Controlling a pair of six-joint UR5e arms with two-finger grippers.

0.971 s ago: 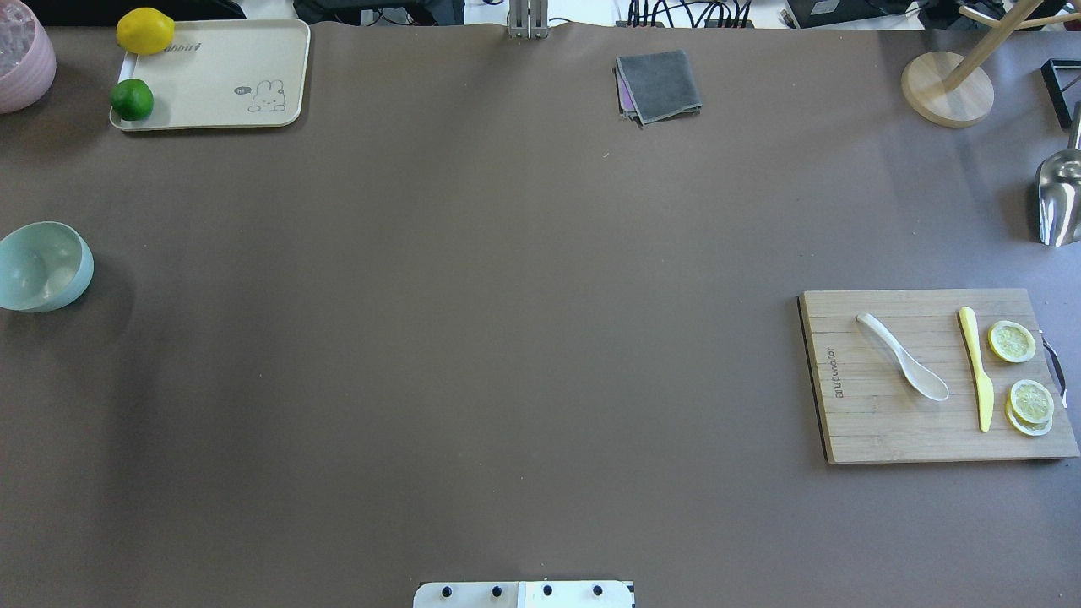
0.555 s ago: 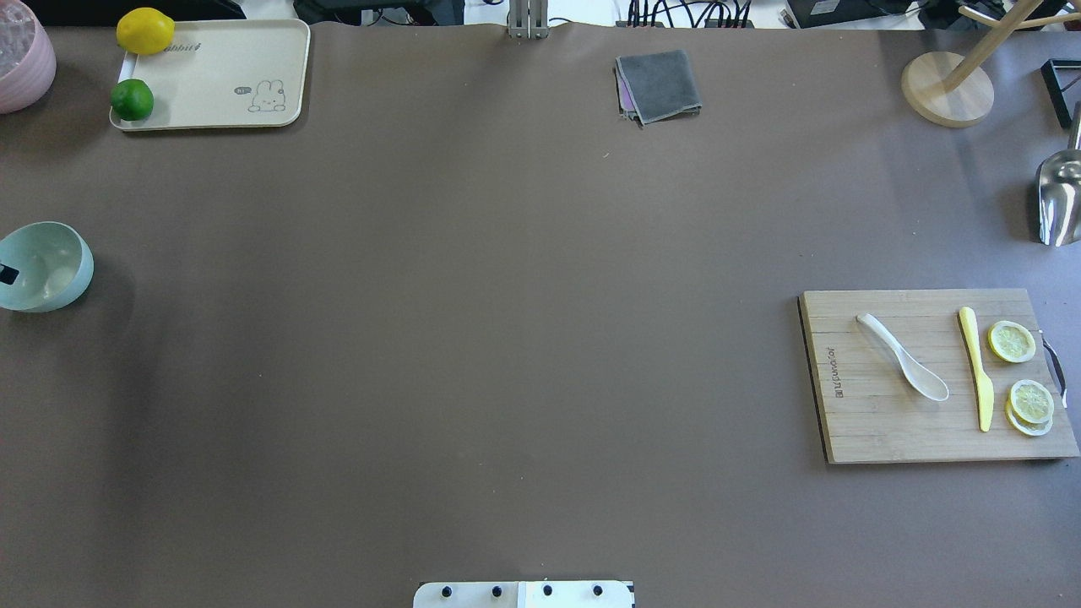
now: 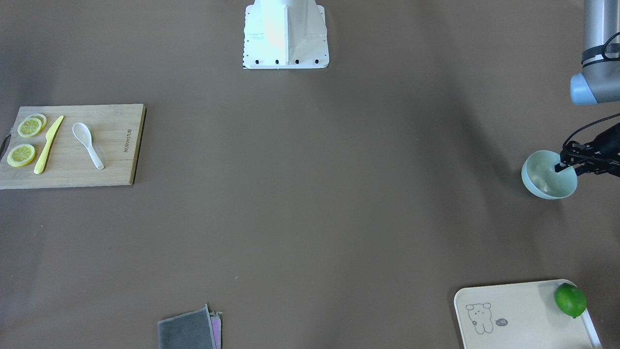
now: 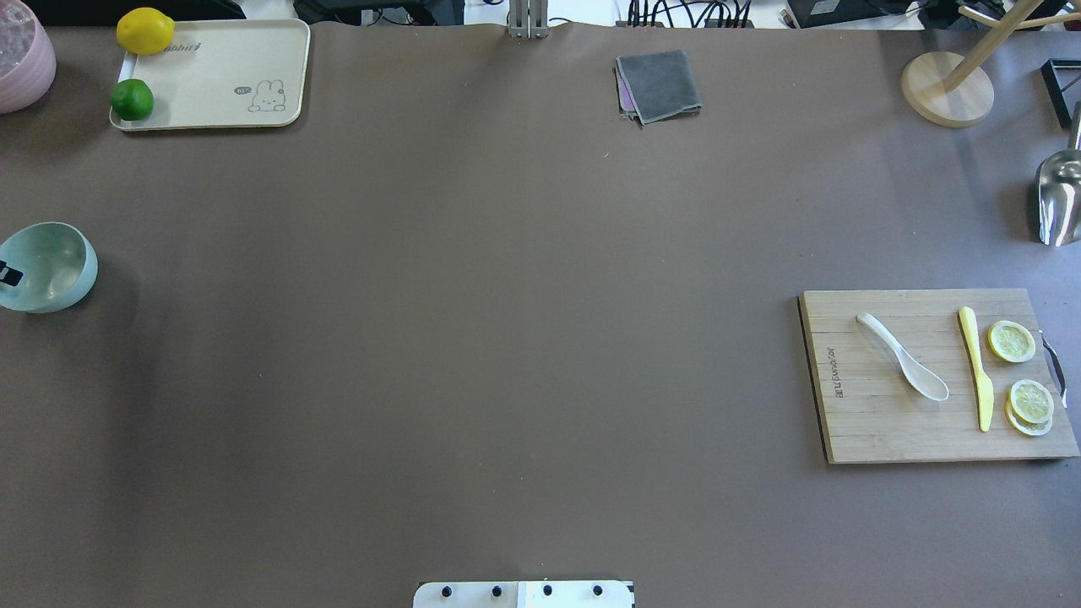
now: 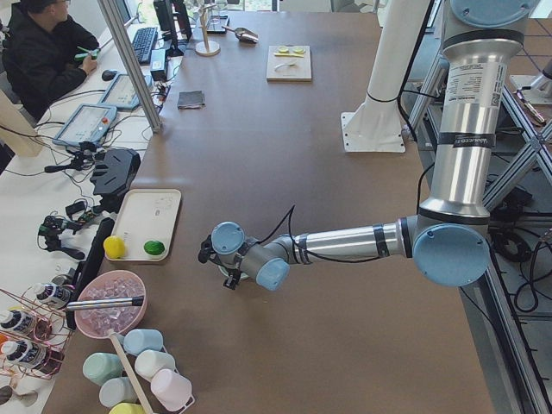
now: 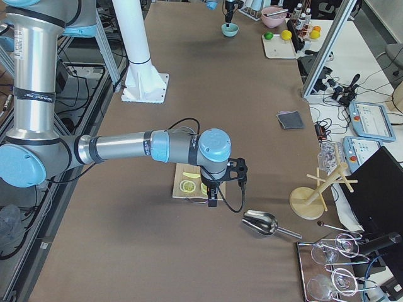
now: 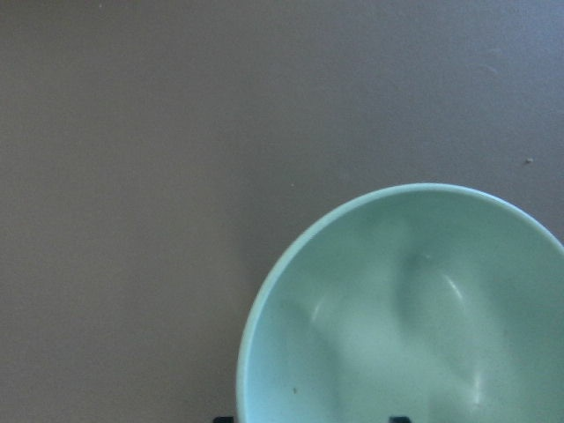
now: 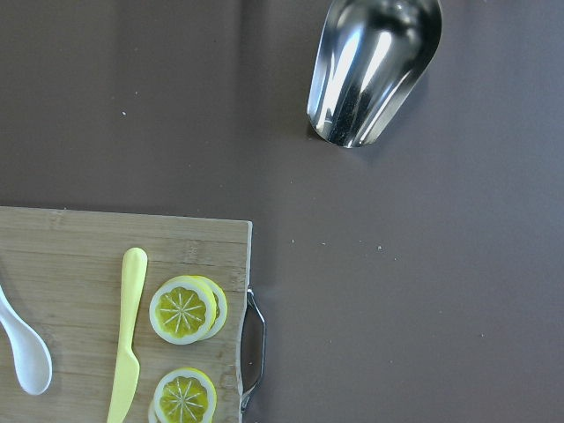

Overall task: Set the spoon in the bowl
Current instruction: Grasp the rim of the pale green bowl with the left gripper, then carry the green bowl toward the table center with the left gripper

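The matte brown surface carries a slatted bamboo cutting board with burnt-in lettering along one edge, too small for me to read. A cream rectangular tray bears a rabbit drawing and print ending "abbit". The smooth mint-green round bowl sits at the robot's left edge, with the left gripper jaws spread astride its rim. The glossy white soup spoon lies on the board. The right gripper hangs over the board's end, and I cannot tell how its jaws stand.
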